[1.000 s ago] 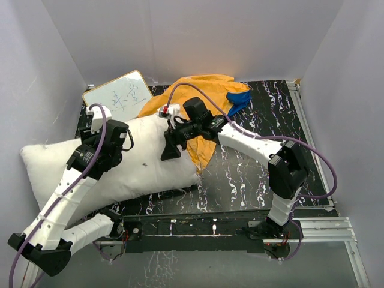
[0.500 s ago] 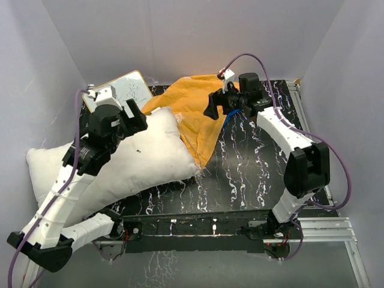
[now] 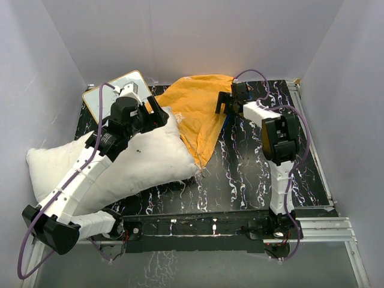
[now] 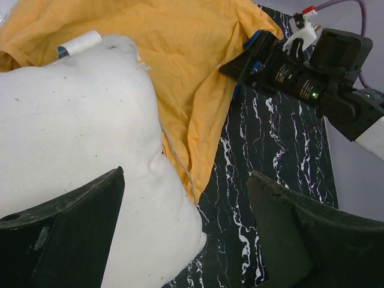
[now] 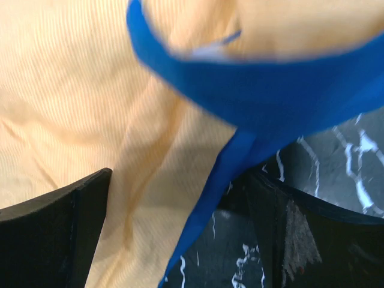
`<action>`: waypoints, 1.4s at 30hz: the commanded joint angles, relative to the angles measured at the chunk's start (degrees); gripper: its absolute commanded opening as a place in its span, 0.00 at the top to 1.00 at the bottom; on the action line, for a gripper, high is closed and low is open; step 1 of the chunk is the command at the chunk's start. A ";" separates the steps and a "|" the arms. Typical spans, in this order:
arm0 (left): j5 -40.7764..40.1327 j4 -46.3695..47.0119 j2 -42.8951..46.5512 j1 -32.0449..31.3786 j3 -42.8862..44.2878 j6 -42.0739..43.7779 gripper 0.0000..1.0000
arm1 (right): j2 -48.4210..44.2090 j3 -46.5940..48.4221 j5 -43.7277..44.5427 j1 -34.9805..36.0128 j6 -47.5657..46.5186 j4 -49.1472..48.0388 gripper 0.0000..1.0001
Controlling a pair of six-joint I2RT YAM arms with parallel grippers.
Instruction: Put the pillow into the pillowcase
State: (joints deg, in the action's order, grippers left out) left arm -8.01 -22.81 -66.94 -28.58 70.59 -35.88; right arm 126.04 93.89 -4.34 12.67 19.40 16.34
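Note:
The plump white pillow [image 3: 138, 162] lies on the left half of the table, and its right end overlaps the orange pillowcase [image 3: 195, 114]. My left gripper [image 3: 157, 114] hovers open over the pillow's far right corner [image 4: 78, 132], nothing between its fingers [image 4: 90, 210]. The pillowcase [image 4: 192, 54] spreads out beyond that corner. My right gripper [image 3: 223, 107] is open at the pillowcase's right edge. In the right wrist view, orange cloth [image 5: 78, 90] and its blue hem [image 5: 252, 96] fill the space in front of the open jaws [image 5: 180, 180], ungripped.
A whiteboard [image 3: 99, 96] with writing leans at the back left, behind the pillow. The black marbled table [image 3: 258, 168] is walled in by white panels on three sides. A metal rail [image 3: 312, 144] runs along the right edge.
Both grippers have opened. The right gripper left the pillow's right end and swung to the pillowcase's back right edge. The left gripper travelled right along the pillow's far edge.

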 commanded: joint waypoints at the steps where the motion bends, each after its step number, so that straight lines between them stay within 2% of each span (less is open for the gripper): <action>1: 1.10 0.80 -0.31 0.10 1.28 -0.96 0.18 | 2.32 6.26 5.31 -0.09 3.98 -5.61 0.06; 3: 0.92 0.68 -0.87 0.10 1.50 -1.07 0.18 | 3.97 6.86 6.06 -0.36 4.36 -6.25 0.10; 5: 0.90 0.62 -1.47 0.10 1.84 -1.04 0.18 | 4.68 6.40 6.36 -1.10 4.89 -7.69 0.22; 6: 0.89 0.57 -1.83 0.11 2.02 -1.10 0.18 | 4.55 5.87 6.34 -1.78 5.13 -8.80 0.32; 7: 1.01 0.47 -2.13 0.15 2.28 -1.08 0.18 | 4.38 5.39 6.59 -2.51 5.55 -9.42 0.50; 9: 1.28 0.64 -2.70 0.09 2.45 -0.97 0.18 | 3.68 4.98 8.38 -4.58 5.99 -9.65 0.79; 10: 1.51 0.78 -2.91 0.10 2.35 -0.90 0.18 | 2.92 4.43 9.50 -5.91 6.00 -9.66 0.88; 12: 2.00 1.18 -3.25 0.10 1.84 -0.57 0.18 | 0.39 2.19 11.76 -9.21 5.84 -10.46 0.92; 17: 3.59 2.94 -3.46 0.12 -0.59 -0.37 0.18 | -10.89 -9.46 15.21 -20.34 3.83 -13.57 0.92; 23: 5.54 4.11 -4.44 0.44 -1.05 1.48 0.17 | -27.64 -28.08 13.96 -30.88 -6.03 -16.28 0.92; 25: 6.80 4.56 -5.26 0.62 -0.49 1.98 0.17 | -32.62 -32.80 11.12 -33.43 -10.14 -17.15 0.88; 26: 7.50 4.87 -5.72 0.64 -0.15 2.25 0.17 | -34.86 -34.44 9.71 -34.52 -12.17 -16.61 0.77; 29: 10.34 6.04 -7.29 0.72 1.14 2.90 0.17 | -41.44 -37.60 0.30 -35.34 -20.42 -14.11 0.34; 31: 13.01 6.72 -8.30 0.72 2.12 3.43 0.17 | -46.10 -38.85 -10.68 -35.37 -26.76 -12.42 0.18; 35: 17.88 7.38 -9.64 0.72 3.53 4.12 0.17 | -49.49 -35.03 -30.77 -35.33 -39.19 -2.64 0.13; 38: 20.03 7.80 -9.58 0.76 3.15 4.37 0.17 | -45.79 -29.12 -47.40 -35.26 -47.13 7.45 0.11; 40: 20.90 7.80 -9.73 0.75 3.13 4.73 0.18 | -42.10 -25.00 -58.84 -34.40 -55.62 16.50 0.11; 42: 20.39 4.97 -10.84 0.72 4.70 5.57 0.19 | -38.16 -21.35 -61.56 -30.28 -63.02 25.76 0.11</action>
State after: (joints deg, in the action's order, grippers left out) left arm 9.56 -16.27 -77.69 -28.18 71.66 -32.27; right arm 82.17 65.49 -44.75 -21.93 -24.84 23.29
